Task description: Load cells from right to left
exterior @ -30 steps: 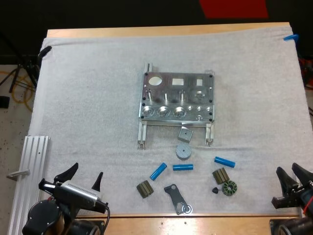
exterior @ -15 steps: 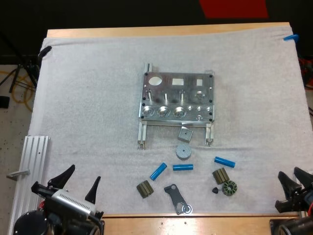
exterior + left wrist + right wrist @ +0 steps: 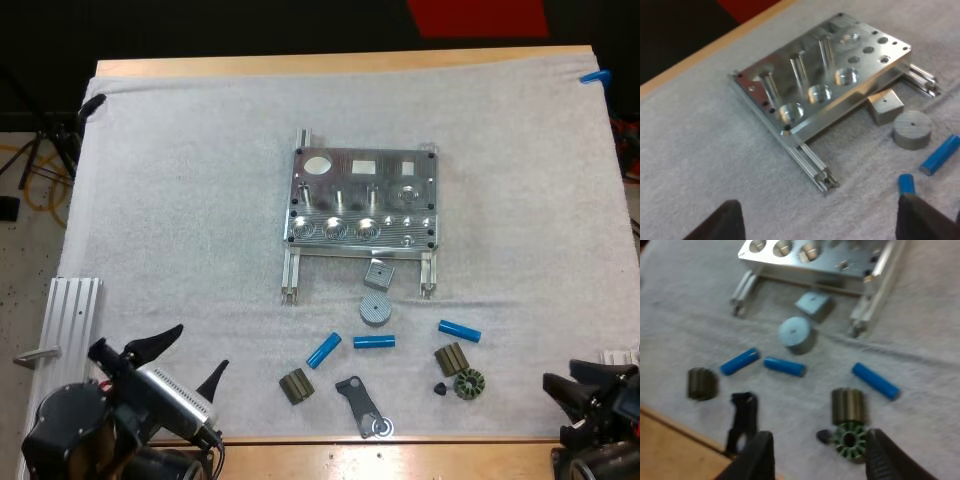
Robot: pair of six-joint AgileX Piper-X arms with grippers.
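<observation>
Left and right jaws apart, empty, at table (image 3: 330, 62) near edge. 3 blue cells (image 3: 373, 341) lie loose before fixture (image 3: 363, 198); bores look empty. Advice: right arm (image 3: 600, 400) grips rightmost cell (image 3: 459, 330) mid-length, seats it upright in rightmost large bore (image 3: 367, 229), then works leftward.

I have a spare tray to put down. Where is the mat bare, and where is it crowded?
Bare: the wide stretch of mat left of the fixture, the strip right of it, and the band beyond it. Crowded: the fixture's near side, with the metal block, disc, blue cylinders and small dark parts.
</observation>
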